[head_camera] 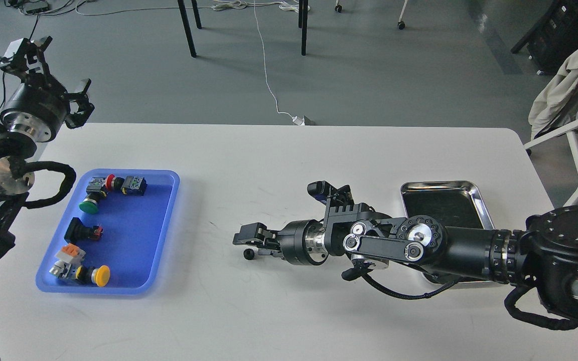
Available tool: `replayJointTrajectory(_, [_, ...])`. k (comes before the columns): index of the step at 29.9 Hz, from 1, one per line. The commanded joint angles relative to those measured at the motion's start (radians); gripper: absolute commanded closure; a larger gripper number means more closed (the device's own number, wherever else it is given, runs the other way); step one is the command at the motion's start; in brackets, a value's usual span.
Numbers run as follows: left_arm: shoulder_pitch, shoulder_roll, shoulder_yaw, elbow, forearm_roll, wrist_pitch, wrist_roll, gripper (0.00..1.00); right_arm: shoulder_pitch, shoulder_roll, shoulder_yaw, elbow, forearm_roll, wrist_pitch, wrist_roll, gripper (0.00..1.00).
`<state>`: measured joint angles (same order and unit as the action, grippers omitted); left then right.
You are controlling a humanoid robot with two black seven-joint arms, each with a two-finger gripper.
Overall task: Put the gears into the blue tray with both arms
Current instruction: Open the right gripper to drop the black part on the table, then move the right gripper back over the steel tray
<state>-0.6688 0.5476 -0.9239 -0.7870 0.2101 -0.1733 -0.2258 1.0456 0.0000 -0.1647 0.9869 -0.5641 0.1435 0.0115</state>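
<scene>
White tabletop (289, 165): blue tray (166, 235) near left edge; right gripper (246, 244) mid-table, fingers spread beside a gear (249, 254), holding nothing; left gripper (43, 75) raised, spread, empty.

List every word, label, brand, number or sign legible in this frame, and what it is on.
None can be read.
Push-button switches in the rectangular blue plastic tray: pale markings, too small to read.
Black right gripper and black left gripper: no lettering visible.
</scene>
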Motion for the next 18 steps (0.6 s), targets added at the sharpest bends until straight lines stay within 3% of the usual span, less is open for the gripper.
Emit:
replayJointTrajectory(1, [0.0,0.0,0.007,0.002,0.0,0.003,0.0,0.02,0.014,0.0,0.042,-0.011,0.0,-0.001,0.001,0.04])
replayJointTrajectory(13, [-0.003,0.009,0.01,0.006,0.009,0.008,0.002,0.02,0.073,-0.011,0.349,0.018,0.009,0.022,0.001,0.03])
replayJointTrajectory(18, [0.0,0.011,0.011,0.006,0.011,0.008,0.002,0.02,0.059,-0.228,0.398,0.159,0.009,0.091,-0.001,0.03])
